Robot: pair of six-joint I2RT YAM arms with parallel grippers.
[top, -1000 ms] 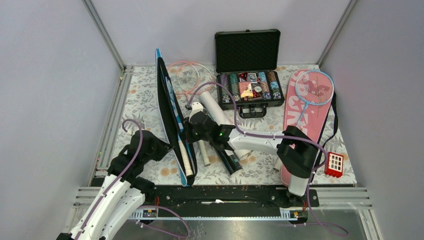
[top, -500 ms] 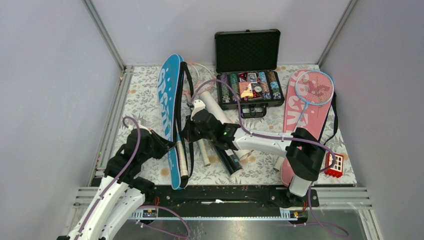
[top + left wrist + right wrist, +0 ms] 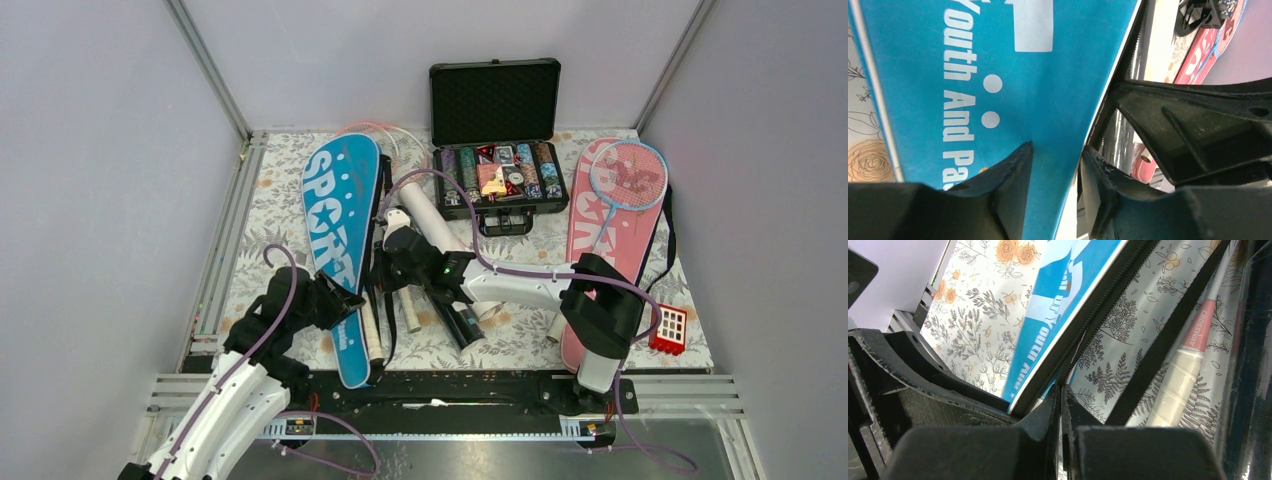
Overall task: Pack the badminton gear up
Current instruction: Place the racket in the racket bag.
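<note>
The blue "SPORT" cover (image 3: 338,235) lies tilted on the left of the table, its right edge held up. A pink racket's head (image 3: 385,135) pokes out at its far end, and the white grip (image 3: 372,338) shows at its near end. My left gripper (image 3: 348,298) stands open, and the cover's right edge (image 3: 1068,100) runs loose between its jaws. My right gripper (image 3: 383,265) is shut, pinching the cover's black zipper edge (image 3: 1083,340). A light-blue racket (image 3: 628,175) rests on the pink cover (image 3: 600,235) at right. A white tube (image 3: 430,215) and a dark tube (image 3: 455,322) lie under my right arm.
An open black case of poker chips (image 3: 497,170) stands at the back centre. A small red block (image 3: 667,328) sits at the near right by the pink cover. A black strap (image 3: 1168,335) runs along the pink racket's grip (image 3: 1178,380). Grey walls close in the table on three sides.
The blue cover, standing on edge a second ago, has tipped leftward and leans with its "SPORT" face up. My left gripper has opened. The right gripper stays shut.
</note>
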